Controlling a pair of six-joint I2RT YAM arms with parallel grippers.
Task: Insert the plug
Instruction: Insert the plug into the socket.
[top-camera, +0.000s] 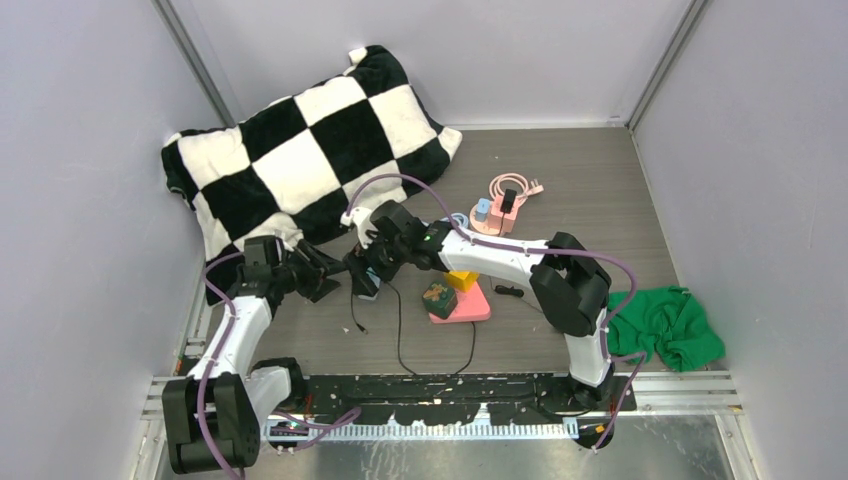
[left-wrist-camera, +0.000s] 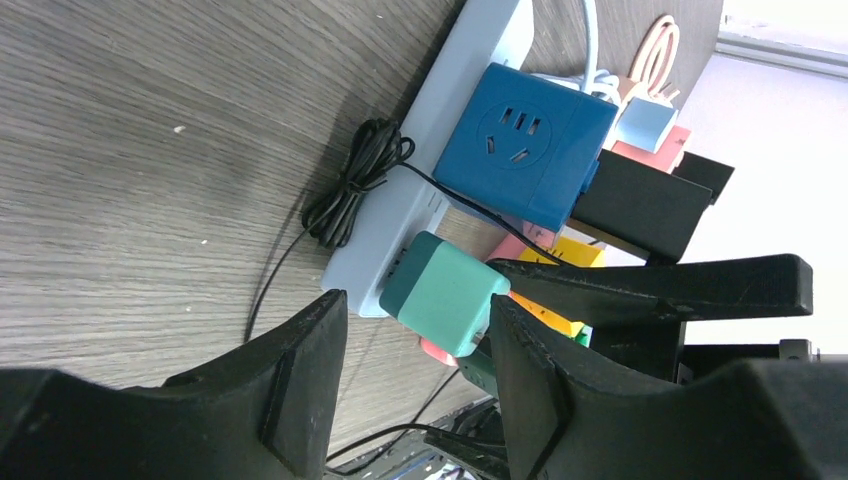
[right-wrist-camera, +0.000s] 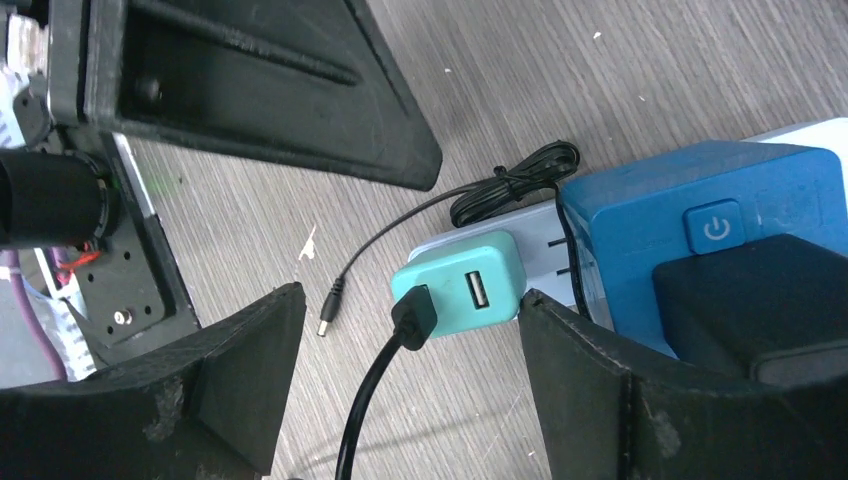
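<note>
Right wrist: power icon (right-wrist-camera: 714, 228), blue cube (right-wrist-camera: 640, 240)

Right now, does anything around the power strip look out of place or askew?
Only the thin black cord. Its small round end lies loose on the table, plugged into nothing, and its tied bundle sits beside the power strip. Nothing looks spilled or damaged.

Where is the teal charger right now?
In the right wrist view the teal charger sits mid-frame at the end of the white power strip, just left of the blue adapter.
</note>
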